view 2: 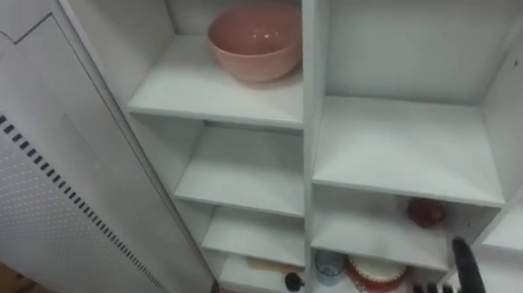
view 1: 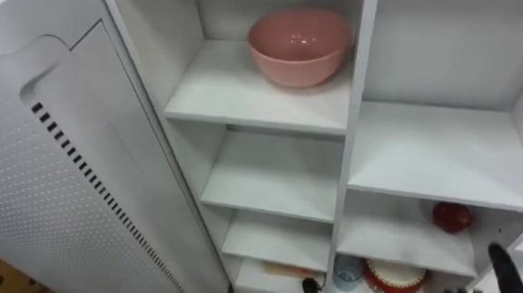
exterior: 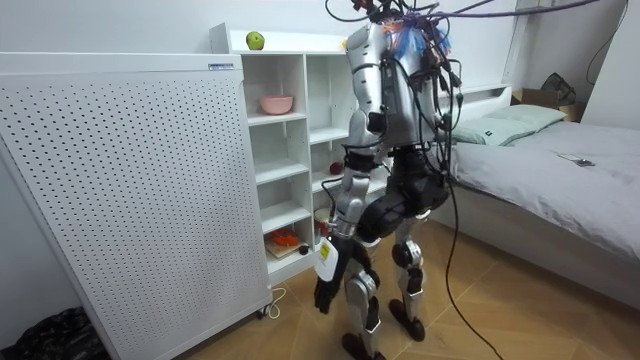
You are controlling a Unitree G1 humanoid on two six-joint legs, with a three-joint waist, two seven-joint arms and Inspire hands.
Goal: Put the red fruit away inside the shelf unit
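Observation:
I stand facing an open white closet point(view 1: 273, 111). A red apple point(view 1: 452, 216) lies on a lower shelf of its right column, toward the back right. A pink bowl point(view 1: 300, 44) sits on the upper shelf of the left column. A green apple point(exterior: 255, 40) rests on top of the closet. My right hand point(view 1: 506, 275) shows at the lower right, below and right of the red apple, fingers loose and empty. My left hand point(exterior: 322, 290) hangs low at knee height in the room view.
The perforated white panel point(view 1: 51, 170) stands on my left. On the bottom shelf are a blue cup point(view 1: 346, 273), a red and white round thing point(view 1: 394, 278) and a wooden-handled item point(view 1: 290, 274). A bed point(exterior: 560, 170) stands to my right.

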